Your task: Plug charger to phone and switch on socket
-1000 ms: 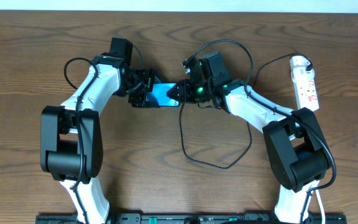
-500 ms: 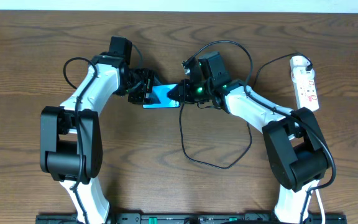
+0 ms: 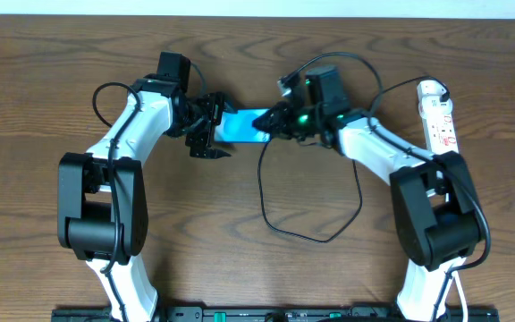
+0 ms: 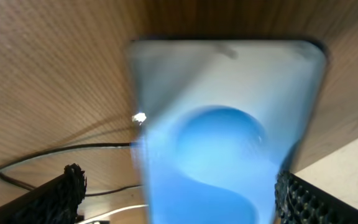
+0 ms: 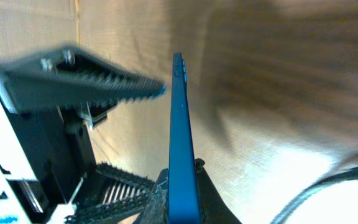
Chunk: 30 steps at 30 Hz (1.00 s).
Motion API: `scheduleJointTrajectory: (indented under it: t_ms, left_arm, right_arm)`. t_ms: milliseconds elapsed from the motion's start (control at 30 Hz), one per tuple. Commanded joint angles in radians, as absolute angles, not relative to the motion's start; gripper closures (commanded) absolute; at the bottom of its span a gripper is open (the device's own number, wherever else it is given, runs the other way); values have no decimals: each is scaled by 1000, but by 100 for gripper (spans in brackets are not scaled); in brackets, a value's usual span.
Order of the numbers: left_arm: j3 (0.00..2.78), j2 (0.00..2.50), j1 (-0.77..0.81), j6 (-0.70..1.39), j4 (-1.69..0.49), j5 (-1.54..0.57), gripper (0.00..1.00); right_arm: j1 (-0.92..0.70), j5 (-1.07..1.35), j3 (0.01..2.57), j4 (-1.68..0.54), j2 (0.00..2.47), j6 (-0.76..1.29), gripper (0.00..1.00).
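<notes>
The phone (image 3: 242,125), its screen bright blue, is held off the table between the two arms. My right gripper (image 3: 271,123) is shut on its right end; in the right wrist view the phone (image 5: 180,124) shows edge-on between the jaws (image 5: 184,193). My left gripper (image 3: 223,130) is open around the phone's left end, and in the left wrist view the fingers (image 4: 182,199) stand apart from the blurred phone (image 4: 229,124). The charger, a thin black cable (image 3: 311,237), loops on the table below the phone. I cannot tell whether its tip is in the phone. The socket (image 3: 439,116) lies at the far right.
The wooden table's far edge (image 3: 257,16) meets a pale wall. The black cable also shows in the left wrist view (image 4: 61,151) with a white cord below it. The left gripper's finger (image 5: 86,81) is close beside the phone in the right wrist view.
My right gripper has moved up and to the right with the phone. My left gripper has opened and let go of the phone's left end.
</notes>
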<state>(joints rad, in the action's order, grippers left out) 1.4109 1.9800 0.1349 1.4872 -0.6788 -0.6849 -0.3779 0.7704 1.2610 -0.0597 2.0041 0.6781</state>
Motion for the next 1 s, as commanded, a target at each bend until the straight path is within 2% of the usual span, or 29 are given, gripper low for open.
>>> scheduleJointTrajectory:
  t_ms: [0,167,400,600,767,867,967]
  left_arm:
    - [1423,1957,126,1384,-627,-741,2]
    - [1423,1957,109,1188,-455,-864,2]
    - [1423,1957,80,1151,-217,-1040,2]
    - [1423,1957,80,1167,50,-1119,2]
    - [1423,1957,80,1209,93,-1108,2]
    - [1423,1957,80,1209,93,-1106,3]
    - [1423,1957,80,1237,93,-1085,10]
  right_arm:
    - [-319,823,1278,-43,2001,719,99]
    - [-271,836,1278,7,1988,792,99]
    - [-211,844,1278,218,1961,1034,99]
    - [-213,806,1278,408,1959,1362,99]
    - [-236,769,1278,503,1959,1586,99]
    - [-252,765,1278,547,1959,1650,98]
    - [-274,741,1278,566,1959,1692,99]
